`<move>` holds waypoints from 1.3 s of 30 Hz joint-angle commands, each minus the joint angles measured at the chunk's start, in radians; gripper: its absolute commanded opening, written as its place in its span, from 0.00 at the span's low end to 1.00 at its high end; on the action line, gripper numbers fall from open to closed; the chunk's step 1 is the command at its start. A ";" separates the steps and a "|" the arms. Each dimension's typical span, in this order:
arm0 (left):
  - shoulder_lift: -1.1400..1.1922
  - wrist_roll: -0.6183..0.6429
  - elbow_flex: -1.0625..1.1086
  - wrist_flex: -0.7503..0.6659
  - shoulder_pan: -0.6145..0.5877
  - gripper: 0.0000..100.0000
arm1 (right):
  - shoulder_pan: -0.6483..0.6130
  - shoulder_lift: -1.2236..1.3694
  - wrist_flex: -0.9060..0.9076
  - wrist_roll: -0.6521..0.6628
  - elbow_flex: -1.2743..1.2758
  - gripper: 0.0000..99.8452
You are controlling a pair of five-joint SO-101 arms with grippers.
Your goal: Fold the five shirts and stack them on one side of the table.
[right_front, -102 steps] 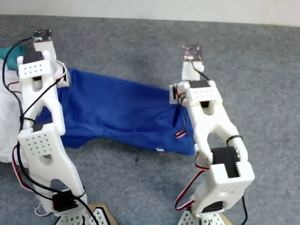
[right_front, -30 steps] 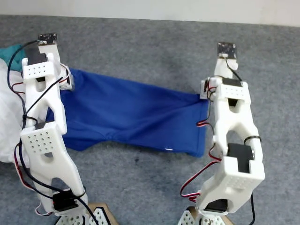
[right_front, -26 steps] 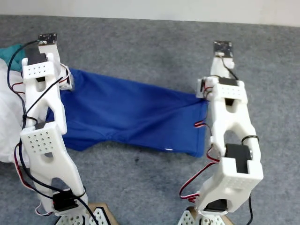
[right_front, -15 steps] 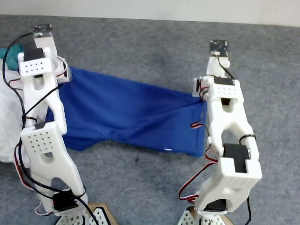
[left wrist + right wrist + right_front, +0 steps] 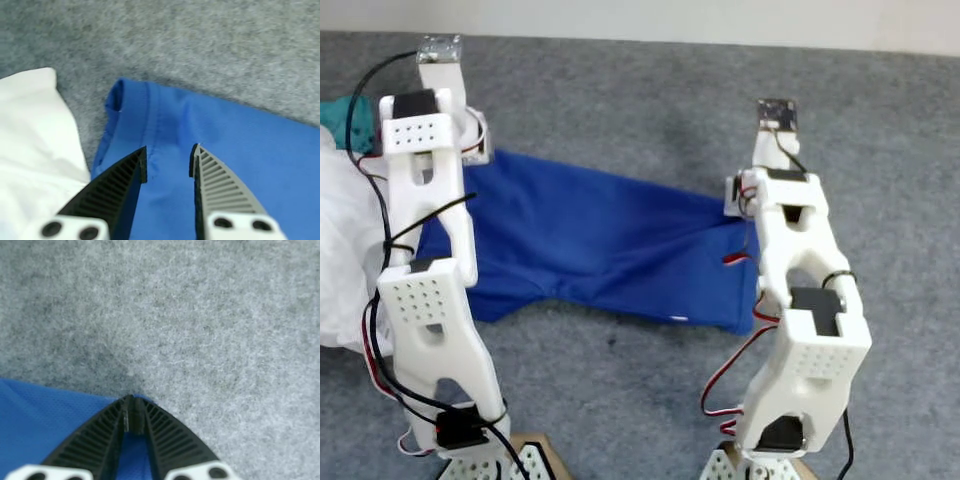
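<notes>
Right gripper (image 5: 131,405) clamps the blue shirt (image 5: 590,245) at a corner — left gripper (image 5: 169,151) spread above its opposite edge.

No legible text, number or sign was found. A white speck (image 5: 677,320) on the blue shirt (image 5: 590,240), possibly a label, was unreadable.

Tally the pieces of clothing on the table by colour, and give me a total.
blue shirt: 1
white garment heap: 1 (cannot tell how many shirts are in it)
teal garment: 1
Total: 3
</notes>
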 commanded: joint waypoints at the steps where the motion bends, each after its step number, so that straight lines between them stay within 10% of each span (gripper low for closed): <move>1: -0.002 0.012 -0.039 0.000 0.015 0.16 | -0.021 -0.012 -0.018 -0.006 -0.047 0.01; 39: 0.274 0.008 -0.045 -0.292 -0.045 0.16 | 0.117 -0.019 -0.013 0.041 -0.074 0.01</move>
